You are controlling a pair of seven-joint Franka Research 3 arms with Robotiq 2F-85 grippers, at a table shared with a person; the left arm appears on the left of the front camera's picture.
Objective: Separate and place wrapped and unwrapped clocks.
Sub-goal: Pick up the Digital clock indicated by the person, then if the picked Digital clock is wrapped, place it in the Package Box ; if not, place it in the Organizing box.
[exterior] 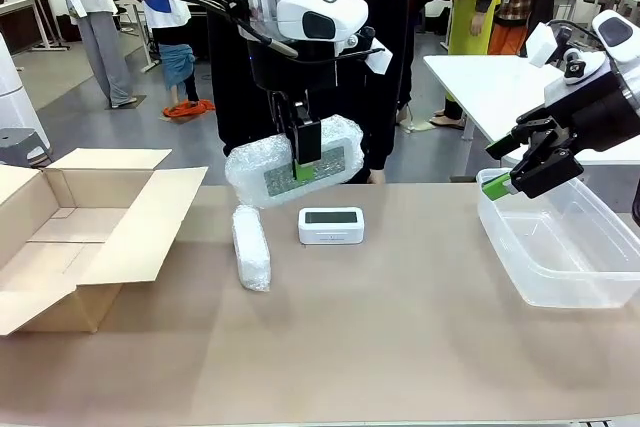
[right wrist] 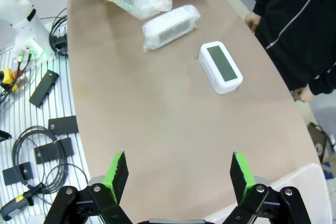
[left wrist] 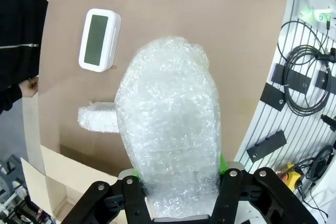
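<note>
My left gripper (exterior: 305, 169) is shut on a bubble-wrapped clock (exterior: 290, 162), held in the air above the table's far middle. In the left wrist view that bundle (left wrist: 170, 129) rises between my fingers. A second wrapped clock (exterior: 251, 247) lies on the table below it, also seen as wrapped clock (left wrist: 97, 118) and wrapped clock (right wrist: 170, 27). The bare white clock (exterior: 331, 225) with a grey display stands just right of it; bare clock (left wrist: 98, 40), bare clock (right wrist: 221, 67). My right gripper (exterior: 508, 182) is open at the right, over the bin's near-left rim; its green pads (right wrist: 116, 174) stand wide apart.
An open cardboard box (exterior: 70, 237) sits at the table's left. A clear plastic bin (exterior: 560, 247) stands at the right. A person in black stands at the far edge (right wrist: 299, 24), with hands near the table. Cables and black parts lie beside the table (right wrist: 42, 140).
</note>
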